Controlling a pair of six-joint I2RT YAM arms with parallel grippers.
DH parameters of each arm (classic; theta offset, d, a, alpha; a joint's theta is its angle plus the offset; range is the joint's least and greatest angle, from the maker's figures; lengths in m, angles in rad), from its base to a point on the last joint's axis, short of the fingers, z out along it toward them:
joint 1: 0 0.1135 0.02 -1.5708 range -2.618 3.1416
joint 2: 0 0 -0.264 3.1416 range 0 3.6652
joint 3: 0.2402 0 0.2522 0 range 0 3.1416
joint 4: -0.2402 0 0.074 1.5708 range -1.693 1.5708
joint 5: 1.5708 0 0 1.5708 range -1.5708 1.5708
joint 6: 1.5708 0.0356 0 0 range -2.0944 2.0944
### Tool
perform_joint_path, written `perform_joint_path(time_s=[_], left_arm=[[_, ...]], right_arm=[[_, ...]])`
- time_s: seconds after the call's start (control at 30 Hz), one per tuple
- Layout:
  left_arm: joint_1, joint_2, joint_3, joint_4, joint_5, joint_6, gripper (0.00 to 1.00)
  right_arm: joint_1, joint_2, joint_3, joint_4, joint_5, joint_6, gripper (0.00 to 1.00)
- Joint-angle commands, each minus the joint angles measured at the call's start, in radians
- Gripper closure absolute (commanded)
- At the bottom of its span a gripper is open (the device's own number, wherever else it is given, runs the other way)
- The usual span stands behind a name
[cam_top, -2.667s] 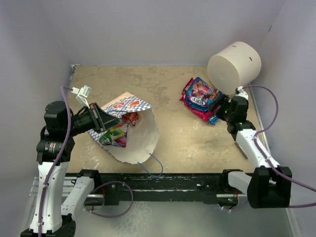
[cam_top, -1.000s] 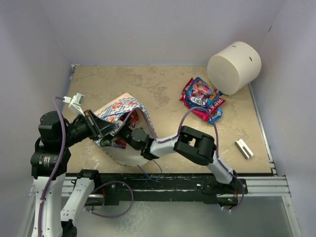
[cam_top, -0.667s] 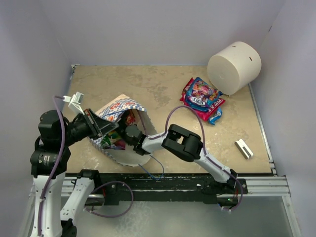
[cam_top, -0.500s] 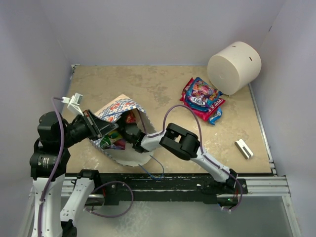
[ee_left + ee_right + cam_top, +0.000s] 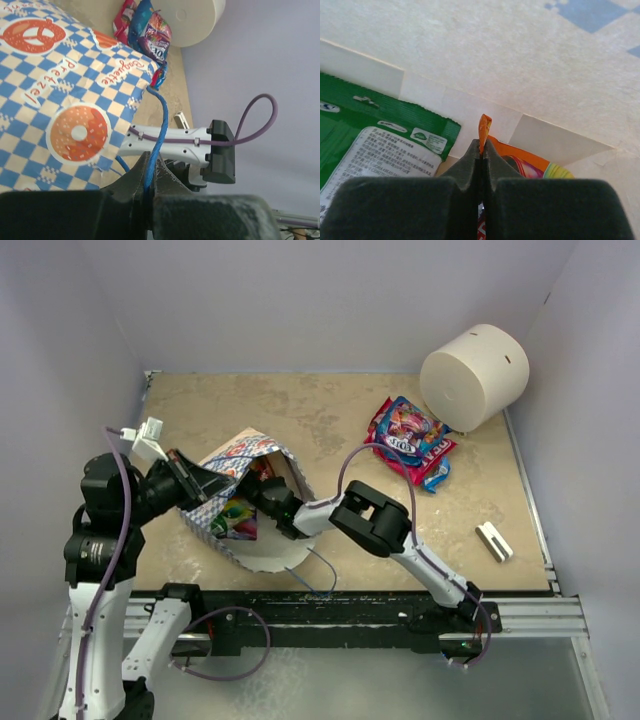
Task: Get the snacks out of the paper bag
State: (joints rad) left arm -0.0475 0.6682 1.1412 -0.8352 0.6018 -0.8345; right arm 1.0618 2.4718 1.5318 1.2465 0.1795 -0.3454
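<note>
The blue-and-white checkered paper bag point(image 5: 240, 451) lies on its side at the left, its cream mouth facing the near edge. My left gripper point(image 5: 148, 172) is shut on the bag's blue cord handle point(image 5: 159, 120) and holds the top edge up. My right gripper point(image 5: 481, 150) is deep inside the bag, shut on the crimped edge of an orange snack packet point(image 5: 530, 167). A green snack packet point(image 5: 365, 135) lies beside it on the bag's cream inner wall point(image 5: 495, 50). From above, the right gripper point(image 5: 258, 490) sits in the bag's mouth next to a bright packet point(image 5: 235, 518).
A pile of red, blue and pink snack packets point(image 5: 410, 440) lies on the table at the back right, next to a big white cylinder point(image 5: 473, 375) on its side. A small white block point(image 5: 494, 541) lies near the right wall. Pale walls close in three sides.
The right arm swung from the snack pile at the right across into the bag's mouth, and its jaws closed on the orange packet. The left gripper kept its hold on the handle and shifted a little.
</note>
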Motion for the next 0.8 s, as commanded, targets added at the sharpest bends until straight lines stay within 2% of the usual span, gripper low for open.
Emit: perform_joint_path(time_s=[0.0, 0.17, 0.37, 0.63, 0.77], left_arm=[[-0.002, 0.072, 0.006, 0.165, -0.019, -0.038, 1.00], [-0.002, 0.099, 0.009, 0.193, -0.025, -0.017, 1.00], [-0.002, 0.043, -0.051, 0.216, -0.031, -0.043, 1.00], [-0.001, 0.036, -0.036, 0.201, -0.061, -0.021, 1.00], [-0.002, 0.043, -0.030, 0.207, -0.064, -0.017, 1.00]], right_arm=[[-0.010, -0.144, -0.064, 0.060, -0.198, 0.074, 1.00], [-0.011, -0.291, -0.217, 0.079, -0.366, 0.222, 1.00], [-0.011, -0.432, -0.394, 0.085, -0.530, 0.383, 1.00], [-0.014, -0.622, -0.665, 0.042, -0.480, 0.386, 1.00], [-0.019, -0.729, -0.741, -0.011, -0.427, 0.387, 1.00]])
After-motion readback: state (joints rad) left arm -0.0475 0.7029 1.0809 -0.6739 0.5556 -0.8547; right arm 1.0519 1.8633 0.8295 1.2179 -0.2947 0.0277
